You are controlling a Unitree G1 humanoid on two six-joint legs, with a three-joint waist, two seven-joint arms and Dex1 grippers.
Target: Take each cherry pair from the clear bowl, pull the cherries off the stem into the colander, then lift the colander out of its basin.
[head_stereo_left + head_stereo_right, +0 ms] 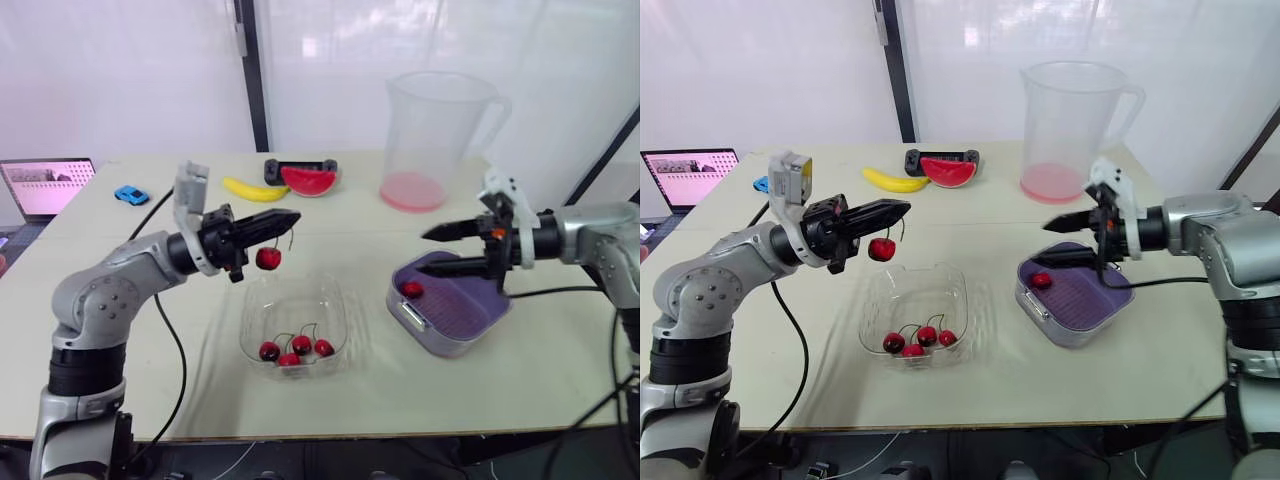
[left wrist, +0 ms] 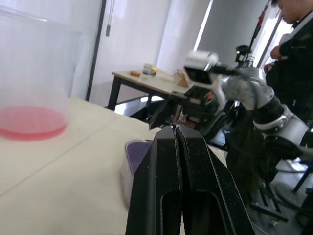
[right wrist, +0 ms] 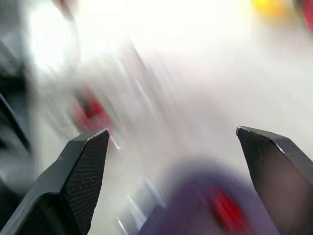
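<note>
Pale cream worktop (image 1: 560,390), matte, evenly lit. Behind it stand white translucent wall panels (image 1: 120,70), glowing with diffuse light and split by one dark upright post (image 1: 255,80). Further off, a second table (image 2: 146,82) on dark legs sits against pale walls.

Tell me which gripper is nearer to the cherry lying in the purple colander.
Right. The right gripper hovers open just above the colander, the cherry just below it. The left gripper is across the clear bowl, shut on a cherry stem with a dangling cherry.
</note>
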